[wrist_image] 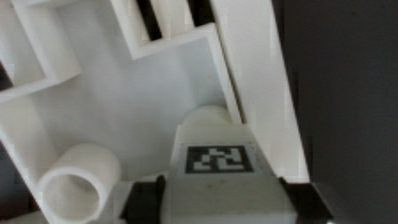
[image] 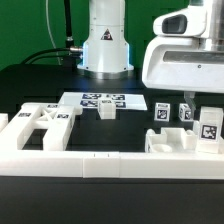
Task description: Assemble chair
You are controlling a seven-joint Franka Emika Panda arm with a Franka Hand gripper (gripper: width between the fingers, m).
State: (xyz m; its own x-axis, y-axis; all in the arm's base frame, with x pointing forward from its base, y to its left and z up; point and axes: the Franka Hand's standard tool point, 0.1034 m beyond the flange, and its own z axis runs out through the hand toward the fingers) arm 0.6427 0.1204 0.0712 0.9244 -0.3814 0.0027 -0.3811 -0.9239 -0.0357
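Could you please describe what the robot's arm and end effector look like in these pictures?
The arm is glossy white, with a rounded base bearing a dark triangular mark; black cables run beside it. The end effector has a blocky white housing and two dark fingers.

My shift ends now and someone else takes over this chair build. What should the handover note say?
Gripper: shut on a tagged piece, at the exterior view's right, beside a larger white part.
Parts: frame piece lies at the exterior view's left; small block sits by the marker board; two small tagged blocks stand left of the held piece.
Done: no finished chair; whether the held piece is seated cannot be told.
Left: join the loose parts.
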